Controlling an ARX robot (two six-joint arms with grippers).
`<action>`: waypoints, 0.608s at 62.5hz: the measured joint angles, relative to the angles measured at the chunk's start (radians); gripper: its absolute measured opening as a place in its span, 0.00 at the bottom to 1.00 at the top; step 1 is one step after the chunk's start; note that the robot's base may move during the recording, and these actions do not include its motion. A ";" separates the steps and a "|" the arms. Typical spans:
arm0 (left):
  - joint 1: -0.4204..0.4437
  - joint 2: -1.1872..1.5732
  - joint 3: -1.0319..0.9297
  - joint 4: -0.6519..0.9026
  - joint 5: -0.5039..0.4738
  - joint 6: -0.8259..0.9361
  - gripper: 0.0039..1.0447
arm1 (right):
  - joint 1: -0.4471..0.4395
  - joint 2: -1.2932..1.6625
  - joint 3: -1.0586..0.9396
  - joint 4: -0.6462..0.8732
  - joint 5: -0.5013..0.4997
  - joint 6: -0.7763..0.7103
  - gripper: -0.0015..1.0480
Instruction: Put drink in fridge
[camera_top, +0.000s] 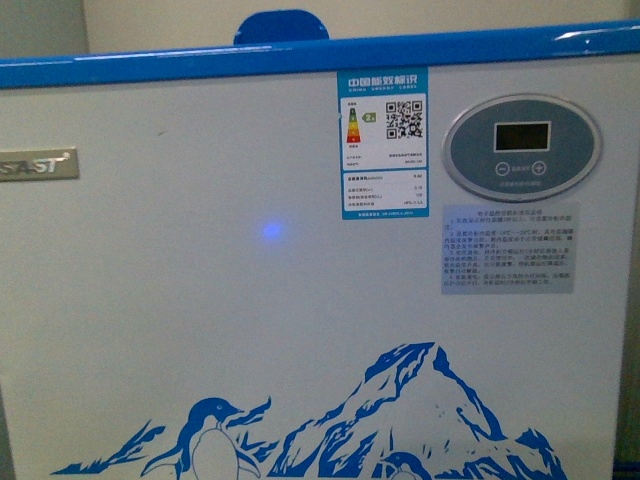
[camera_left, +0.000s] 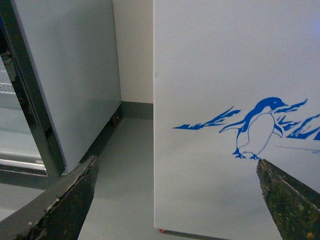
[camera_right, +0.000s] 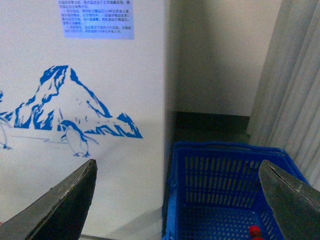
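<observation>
With the fridge (camera_top: 200, 300) front just ahead of both pincers and the basket (camera_right: 220, 148) below the right pincer (camera_right: 177, 163), which like the left pincer (camera_left: 176, 161) gapes wide and empty, we judge fetching comes first: reach down for the red cap (camera_right: 255, 231) (probably the drink).

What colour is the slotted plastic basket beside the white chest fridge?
The slotted plastic basket is blue; the right wrist view shows it best.
</observation>
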 joint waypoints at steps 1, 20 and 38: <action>0.000 0.000 0.000 0.000 0.000 0.000 0.92 | 0.000 0.000 0.000 0.000 0.000 0.000 0.93; 0.000 0.001 0.000 0.000 0.001 0.000 0.92 | -0.034 0.327 0.121 -0.255 0.310 0.120 0.93; 0.000 0.001 0.000 0.000 0.001 0.000 0.92 | -0.285 1.244 0.263 0.306 0.356 0.055 0.93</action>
